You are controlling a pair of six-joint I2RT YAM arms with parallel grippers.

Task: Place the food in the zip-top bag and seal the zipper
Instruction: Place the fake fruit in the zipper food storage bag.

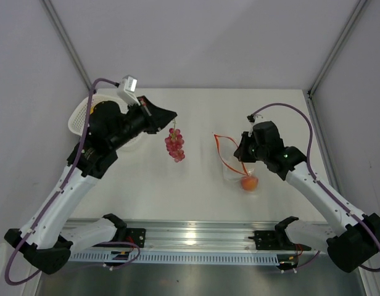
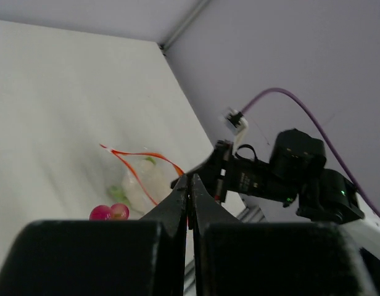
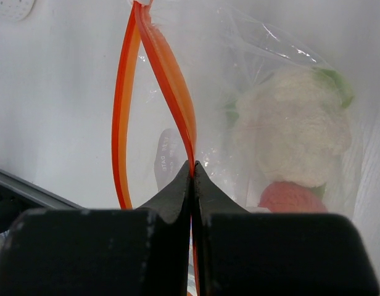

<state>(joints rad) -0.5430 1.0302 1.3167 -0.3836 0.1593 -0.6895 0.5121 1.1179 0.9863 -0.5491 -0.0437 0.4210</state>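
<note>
Your left gripper [image 1: 170, 117] reaches in from the left, jaws pressed together on the thin stem of the grape bunch [image 1: 175, 147]; the bunch hangs just below its tip, left of the table's middle. The white mesh basket [image 1: 78, 120] sits at the far left edge of the table [image 1: 202, 108], mostly hidden behind that arm.

Your right gripper [image 3: 192, 169] is clamped on one strip of the zipper [image 3: 168, 74], right of centre. The other strip bows away to the left, so the mouth of the zip-top bag [image 3: 264, 55] gapes as a narrow loop facing the far side and the left. Inside the bag you can see the white-and-green vegetable [image 3: 295, 132], with the red-orange round fruit [image 1: 249, 182] at the near end.

Between the grapes and the bag's mouth you have a bare band of table; the two are near but apart. Far of both, bare surface runs to the far edge; the bag lies well in from the right edge. On the near side, open table reaches to the metal rail [image 1: 196, 237] that carries the arm bases.
</note>
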